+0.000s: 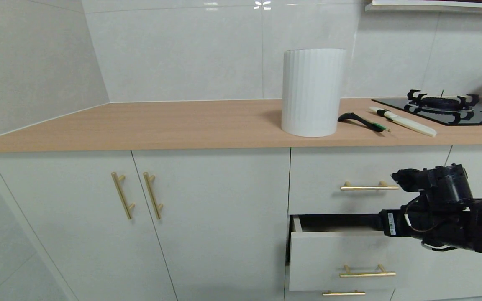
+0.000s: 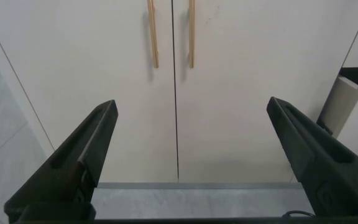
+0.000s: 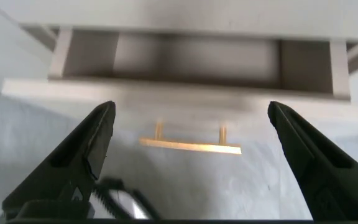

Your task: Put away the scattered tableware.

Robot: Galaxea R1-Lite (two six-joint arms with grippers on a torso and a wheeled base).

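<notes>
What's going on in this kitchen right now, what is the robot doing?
A two-armed robot is putting away tableware. The drawer under the countertop is pulled open, and the right gripper hangs in front of it, open and holding nothing. The left gripper, also open, faces the cabinet doors. A black-handled utensil and a white knife lie on the countertop beside a white ribbed container, not yet put away.

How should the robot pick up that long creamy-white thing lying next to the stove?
Probably from straight above, near its middle. The long cream utensil lies flat on the counter, so nothing can slip under it, and the fingers should close across its narrow width. The black-handled tool lies close beside it, so gripping a little toward the end nearer the stove may be safer.
</notes>
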